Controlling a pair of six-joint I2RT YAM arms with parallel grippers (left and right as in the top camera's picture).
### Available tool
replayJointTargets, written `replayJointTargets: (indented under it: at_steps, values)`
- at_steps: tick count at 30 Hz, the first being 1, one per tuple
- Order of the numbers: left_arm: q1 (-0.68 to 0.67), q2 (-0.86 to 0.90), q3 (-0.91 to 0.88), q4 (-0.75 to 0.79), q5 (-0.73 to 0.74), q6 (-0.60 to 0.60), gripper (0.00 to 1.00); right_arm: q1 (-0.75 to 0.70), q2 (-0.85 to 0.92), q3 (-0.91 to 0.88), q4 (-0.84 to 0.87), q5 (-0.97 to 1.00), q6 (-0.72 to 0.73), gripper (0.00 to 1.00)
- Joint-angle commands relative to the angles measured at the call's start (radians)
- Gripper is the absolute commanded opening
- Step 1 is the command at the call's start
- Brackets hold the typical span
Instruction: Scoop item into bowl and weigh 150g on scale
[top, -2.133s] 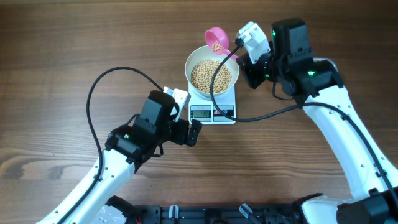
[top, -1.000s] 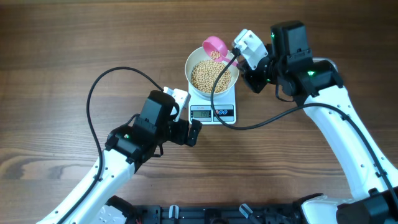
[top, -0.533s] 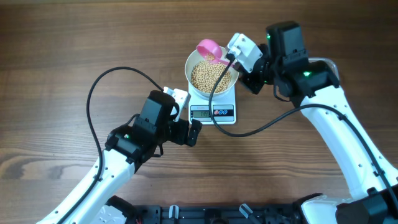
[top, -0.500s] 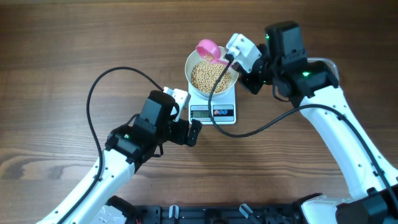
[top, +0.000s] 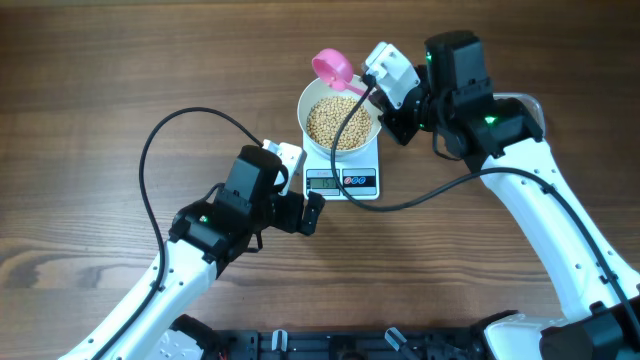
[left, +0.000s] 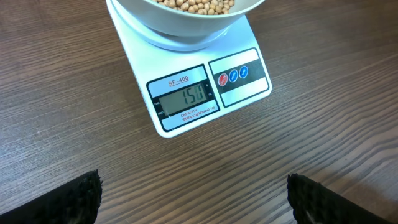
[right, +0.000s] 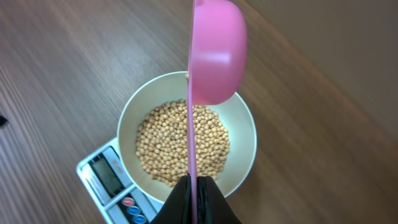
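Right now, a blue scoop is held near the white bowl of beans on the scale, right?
No, the scoop is pink, not blue; the right wrist view shows it. It is held near the white bowl of beans on the scale.

The bowl sits on the scale, toward the far middle of the table, with the beans heaped inside. The scoop hangs over the bowl's far rim, its handle in the right gripper, just right of the bowl. The left gripper lies near-left of the scale, apart from it.
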Motion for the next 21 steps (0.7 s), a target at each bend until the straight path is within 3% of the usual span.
replayJointTargets:
  at_steps: [1, 5, 13, 18, 21]
  values:
    - [-0.006, 0.006, 0.021, 0.002, -0.005, 0.012, 1.00, 0.002, 0.007, 0.018, 0.001, -0.021, 0.174, 0.04]
    - [-0.006, 0.006, 0.021, 0.002, -0.005, 0.012, 1.00, 0.002, 0.007, 0.018, 0.002, -0.024, 0.289, 0.04]
    - [-0.006, 0.006, 0.021, 0.002, -0.005, 0.012, 1.00, -0.013, 0.001, 0.018, 0.027, -0.024, 0.365, 0.04]
    - [-0.006, 0.006, 0.021, 0.002, -0.006, 0.012, 1.00, -0.088, -0.020, 0.018, 0.053, -0.028, 0.508, 0.04]
    - [-0.006, 0.006, 0.021, 0.002, -0.005, 0.012, 1.00, -0.162, -0.036, 0.018, 0.054, -0.132, 0.518, 0.04]
